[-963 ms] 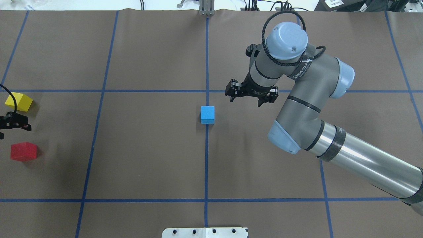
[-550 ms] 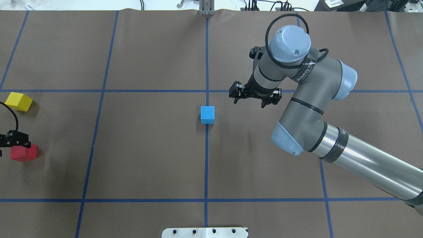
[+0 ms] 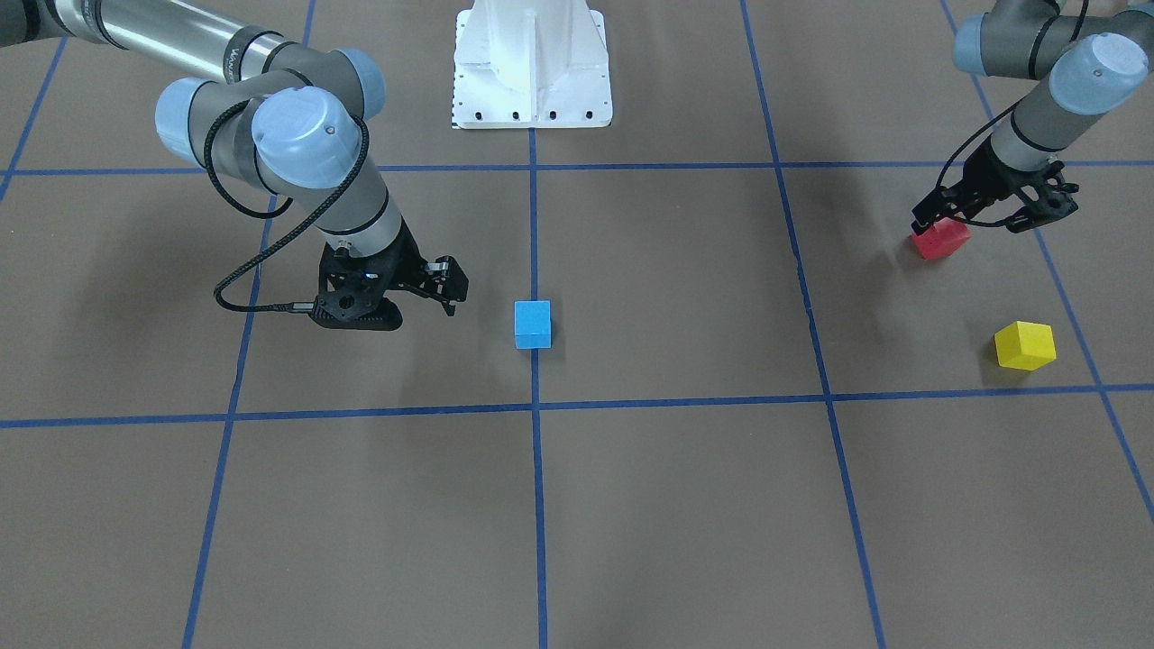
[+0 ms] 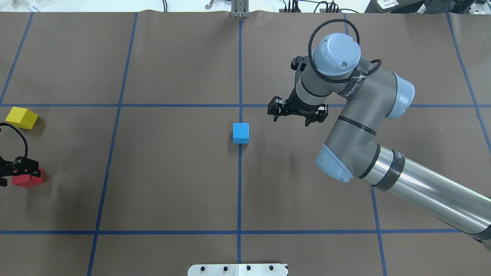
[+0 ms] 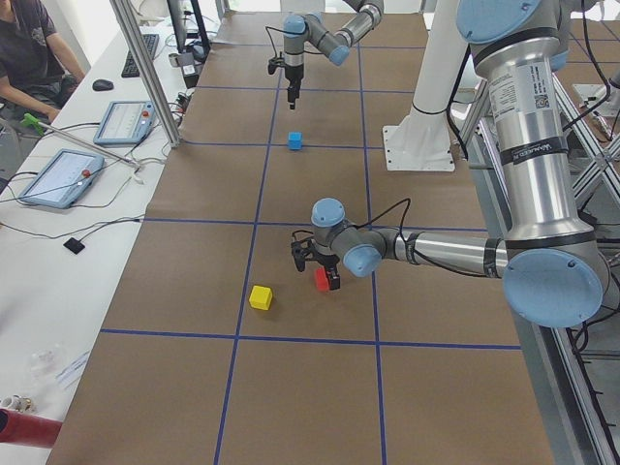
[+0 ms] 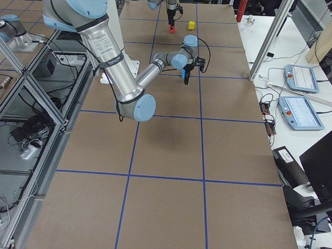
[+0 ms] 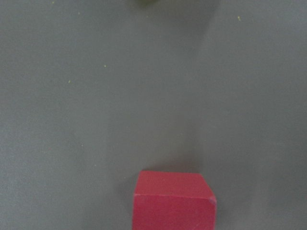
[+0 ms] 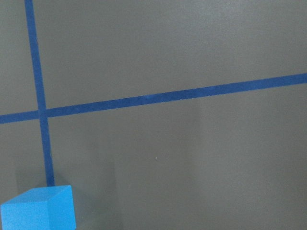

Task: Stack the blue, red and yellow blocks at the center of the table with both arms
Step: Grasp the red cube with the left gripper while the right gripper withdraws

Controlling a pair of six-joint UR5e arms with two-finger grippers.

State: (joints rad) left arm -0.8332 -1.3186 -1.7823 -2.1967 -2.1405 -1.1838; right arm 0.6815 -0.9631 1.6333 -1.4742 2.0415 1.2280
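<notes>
Left gripper (image 3: 990,214) shifted over red block (image 3: 940,241) (jaws spread, pointing down).

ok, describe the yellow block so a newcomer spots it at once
Go to the end of the table on the robot's left, far from the blue block on the centre line. Two cubes sit there: the yellow block is the one farther from the robot, standing free, while the left gripper hangs over the red block.

Taped grey-brown table (image 4: 172,172) with blue block (image 4: 241,133), red block (image 4: 27,181), yellow block (image 4: 22,117)
</notes>
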